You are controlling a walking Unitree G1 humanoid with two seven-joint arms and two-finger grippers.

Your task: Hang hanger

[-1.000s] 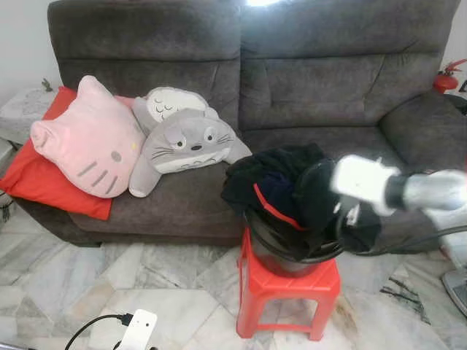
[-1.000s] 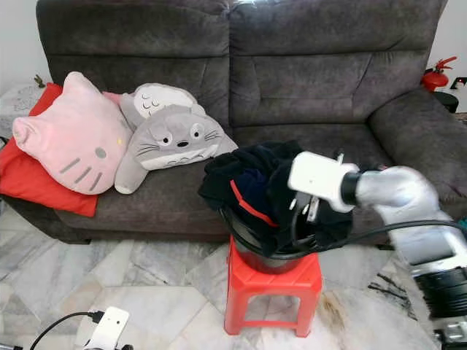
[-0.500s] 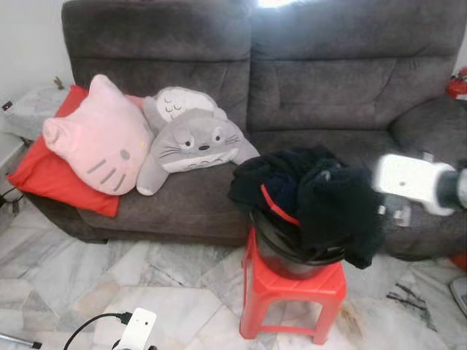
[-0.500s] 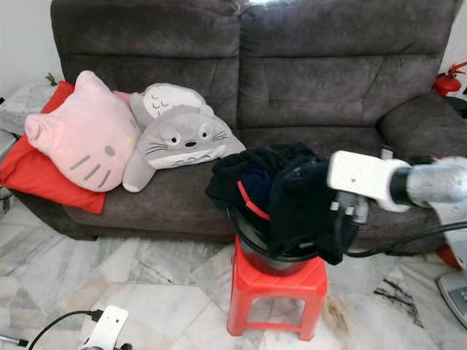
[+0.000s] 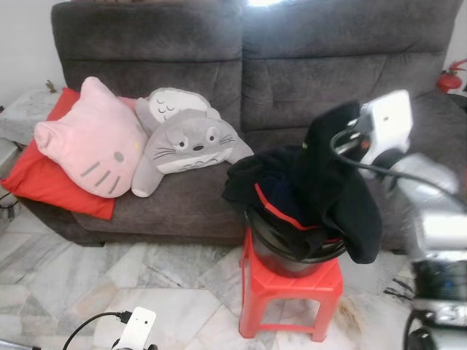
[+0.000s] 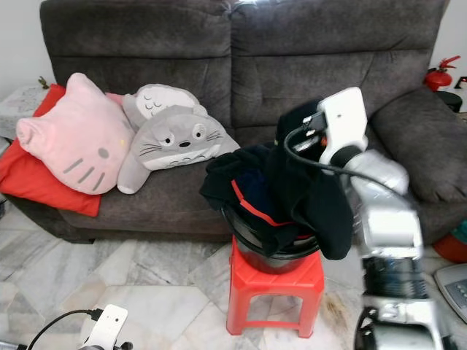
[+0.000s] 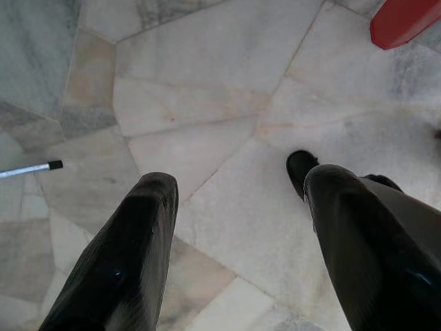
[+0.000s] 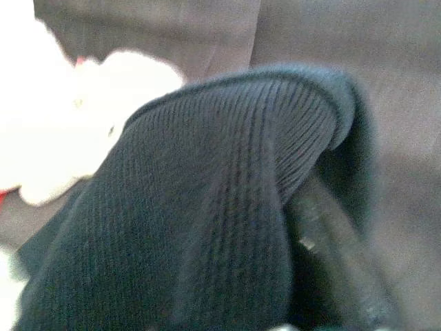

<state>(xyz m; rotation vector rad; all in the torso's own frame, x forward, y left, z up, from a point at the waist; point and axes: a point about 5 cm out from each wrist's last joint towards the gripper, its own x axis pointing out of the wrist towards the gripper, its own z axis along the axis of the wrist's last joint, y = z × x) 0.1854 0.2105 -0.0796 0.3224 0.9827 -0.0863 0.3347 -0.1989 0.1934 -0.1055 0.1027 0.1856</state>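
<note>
Hanger unseen as yet: right pincer [image 6: 310,135], clamped on a black garment [image 6: 306,189] at frame centre, lifts it from the bucket [image 6: 273,251]; next, clear the heap.

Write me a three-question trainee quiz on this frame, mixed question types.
1. True or false: the right claw is lifting a black garment above the bucket.
2. The bucket stands on: A) the sofa, B) a red stool, C) the floor.
3. Fill in: the left claw hangs open over the marble ____.

Key: 1 true; 2 B; 3 floor.
</note>
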